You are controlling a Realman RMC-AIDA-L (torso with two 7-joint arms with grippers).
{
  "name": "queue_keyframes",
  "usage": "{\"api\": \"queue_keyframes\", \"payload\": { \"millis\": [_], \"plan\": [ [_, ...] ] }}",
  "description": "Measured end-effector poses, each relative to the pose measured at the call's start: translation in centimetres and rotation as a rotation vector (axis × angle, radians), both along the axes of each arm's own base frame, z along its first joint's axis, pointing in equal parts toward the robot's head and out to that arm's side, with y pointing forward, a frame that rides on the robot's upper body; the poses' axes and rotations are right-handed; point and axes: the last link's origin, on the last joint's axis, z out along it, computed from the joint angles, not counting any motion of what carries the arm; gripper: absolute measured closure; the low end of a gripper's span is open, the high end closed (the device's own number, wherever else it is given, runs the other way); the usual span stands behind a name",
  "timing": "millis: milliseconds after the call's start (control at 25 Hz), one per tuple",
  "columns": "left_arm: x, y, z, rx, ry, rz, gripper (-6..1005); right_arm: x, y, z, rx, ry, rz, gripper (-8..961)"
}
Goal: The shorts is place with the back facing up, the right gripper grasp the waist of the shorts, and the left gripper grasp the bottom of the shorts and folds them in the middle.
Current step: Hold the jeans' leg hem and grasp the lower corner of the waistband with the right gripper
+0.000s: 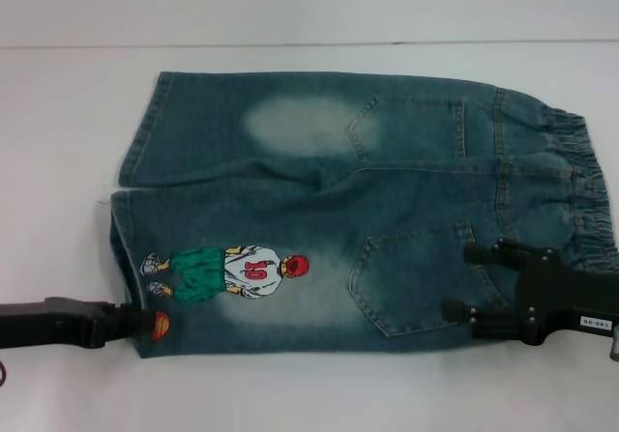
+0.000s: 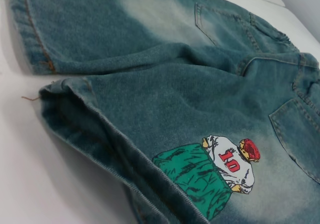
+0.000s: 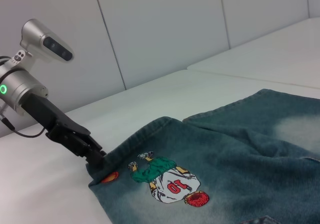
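The shorts [image 1: 368,210] lie flat on the white table, back up, with the waist to the right and the leg hems to the left. The basketball player print [image 1: 237,273] is on the near leg. My left gripper [image 1: 133,322] is at the near hem corner beside the orange ball print. In the right wrist view it [image 3: 95,156] is closing on that hem edge, which is raised slightly. My right gripper [image 1: 456,280] is open, its fingers spread over the near back pocket [image 1: 416,277] just inside the elastic waistband [image 1: 590,200]. The left wrist view shows the hem and print [image 2: 225,169] close up.
The white table [image 1: 77,113] extends around the shorts on all sides. A white panelled wall [image 3: 165,28] stands behind the table. A loose thread [image 2: 30,98] sticks out at the hem between the two legs.
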Motion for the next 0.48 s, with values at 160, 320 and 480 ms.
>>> {"api": "queue_keyframes", "payload": {
  "millis": [160, 320, 480],
  "plan": [
    [0.12, 0.07, -0.13, -0.006, 0.004, -0.005, 731, 0.00, 0.00, 0.00, 0.000, 0.000, 0.000, 17],
    [0.07, 0.19, -0.04, 0.004, 0.005, -0.002, 741, 0.00, 0.00, 0.00, 0.000, 0.000, 0.000, 17],
    [0.04, 0.33, 0.25, 0.014, 0.010, -0.002, 752, 0.00, 0.00, 0.00, 0.000, 0.000, 0.000, 17]
  ]
}}
